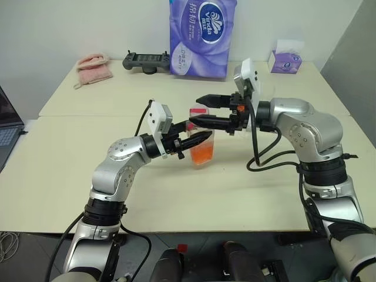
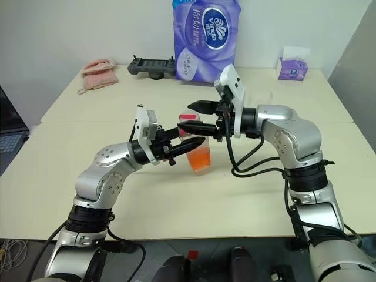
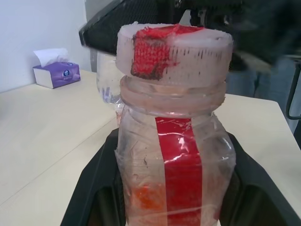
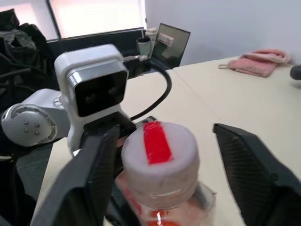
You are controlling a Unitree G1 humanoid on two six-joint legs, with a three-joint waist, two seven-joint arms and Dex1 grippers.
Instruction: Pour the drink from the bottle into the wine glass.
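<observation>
Near the middle of the frame, above the pale table (image 1: 88, 170): bottle (image 1: 201, 144), upright, held off the tabletop. Clenched around its body, the left gripper (image 1: 200, 138), reaching in from the lower left, black fingers (image 3: 101, 179) pressed against both sides of the clear plastic. Orange-red drink (image 1: 203, 155) pooled in the lower part of the bottle, a red strip running up its side. On top, the white cap (image 4: 159, 153) with a red patch, in place on the neck.

Coming in from the right at cap height, the right gripper (image 1: 202, 110), pointing toward the left of the frame. Jaws spread, one finger on each side of the cap with clear gaps between, touching nothing.

Along the far edge of the table: pink cloth (image 1: 93, 67) at upper left, black controller (image 1: 147, 60) beside it, purple tissue pack (image 1: 201, 36) at top centre, small purple tissue box (image 1: 285, 60) at upper right. Laptop (image 1: 8, 126) at the left edge.
</observation>
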